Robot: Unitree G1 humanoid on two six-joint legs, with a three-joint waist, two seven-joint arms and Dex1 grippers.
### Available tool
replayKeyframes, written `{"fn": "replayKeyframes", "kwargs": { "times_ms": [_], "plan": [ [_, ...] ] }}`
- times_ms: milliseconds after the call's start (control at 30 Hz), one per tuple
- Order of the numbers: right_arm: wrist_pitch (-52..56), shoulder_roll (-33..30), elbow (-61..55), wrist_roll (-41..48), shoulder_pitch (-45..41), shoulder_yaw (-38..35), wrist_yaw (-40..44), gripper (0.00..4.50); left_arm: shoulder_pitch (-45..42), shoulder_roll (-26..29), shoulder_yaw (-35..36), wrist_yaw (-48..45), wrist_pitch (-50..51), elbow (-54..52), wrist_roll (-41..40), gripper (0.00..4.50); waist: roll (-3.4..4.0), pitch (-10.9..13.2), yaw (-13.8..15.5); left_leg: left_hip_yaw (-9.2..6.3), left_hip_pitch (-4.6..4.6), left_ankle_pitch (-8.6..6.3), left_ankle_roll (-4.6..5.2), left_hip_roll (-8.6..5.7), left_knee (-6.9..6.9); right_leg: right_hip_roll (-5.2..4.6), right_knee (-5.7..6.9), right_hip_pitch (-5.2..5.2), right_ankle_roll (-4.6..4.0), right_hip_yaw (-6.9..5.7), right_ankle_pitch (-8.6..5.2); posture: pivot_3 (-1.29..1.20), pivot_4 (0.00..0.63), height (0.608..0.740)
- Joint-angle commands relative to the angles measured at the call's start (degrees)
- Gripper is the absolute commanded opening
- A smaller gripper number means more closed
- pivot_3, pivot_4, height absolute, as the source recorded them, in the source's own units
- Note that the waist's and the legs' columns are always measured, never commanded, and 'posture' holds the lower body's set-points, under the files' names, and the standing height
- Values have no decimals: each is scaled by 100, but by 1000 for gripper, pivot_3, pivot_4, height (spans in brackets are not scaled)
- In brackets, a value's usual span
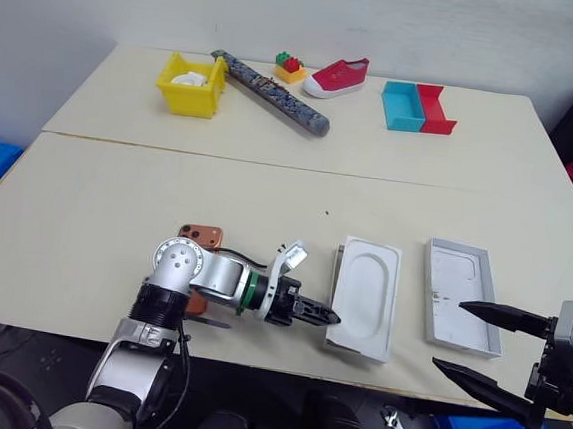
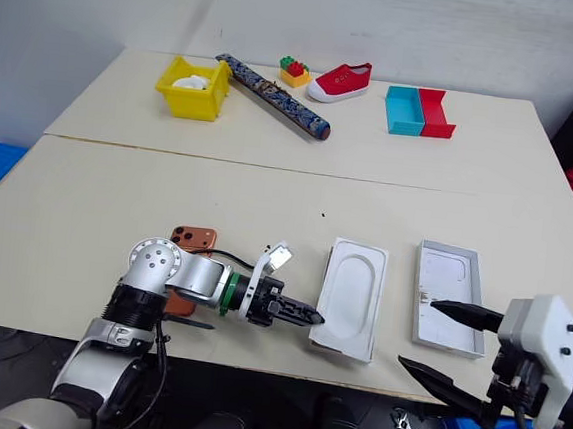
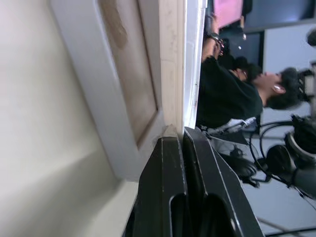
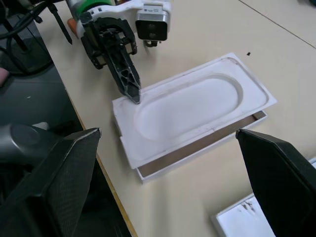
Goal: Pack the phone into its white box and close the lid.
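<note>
**Right gripper clear of lid; box insert not seated**

Nearest the head camera: right gripper [image 1: 448, 336], fingers spread wide, empty, hanging over the near edge of the surface [image 1: 116, 210] just in front of the lid [image 1: 461, 280].

Left gripper [image 1: 333, 318]: fingers pinching the near left corner of the flat white insert [image 1: 368, 292].

Location of task items:
- Phone [image 1: 202, 235]: flat on the surface behind the left forearm, partly hidden by it, well apart from the box.
- White box [image 4: 177, 163]: under the insert, which lies skewed on top and leaves only an edge strip of wall and floor exposed.
- Lid [image 1: 461, 280]: open side up, just right of the insert, empty.

Handling, as judged:
- Treat the phone as rigid, dense for its thickness, and smooth enough to slip. Grip across the short width, on the long edges near mid-length. Avoid the camera block at the corner.
- Treat the box and lid as light, thin cardboard, likely to slide or buckle if pushed. Pinch one long wall lightly.
- Seat the insert down into the box before loading the phone.
</note>
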Motion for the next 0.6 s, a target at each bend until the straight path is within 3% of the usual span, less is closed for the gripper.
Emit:
{"fn": "replayKeyframes", "kwargs": {
  "times_ms": [33, 400, 600],
  "plan": [
    [16, 8, -79, 75, -98, -2, -157, 4465, 59, -88, 125, 138, 6, 9, -94, 0, 0, 0, 4, 0, 0, 0, 0, 0, 0, 0, 0, 0, 0, 0, 0, 0, 150, 740],
    [-2, -23, -22, -31, -405, 434, -344, 4465, -28, -27, -104, 291, 6, 244, -380, 0, -2, 1, 10, 2, 2, 0, 0, -1, 0, 0, 0, 0, 0, 0, 0, 0, 150, 740],
    [-27, 8, -25, -68, -419, 508, -363, 4500, -56, 72, -242, 201, 6, 210, -529, 1524, -2, 1, 9, 2, 3, 0, -1, -1, 0, 0, 2, 0, 0, 0, 0, 0, 150, 740]
  ]
}}
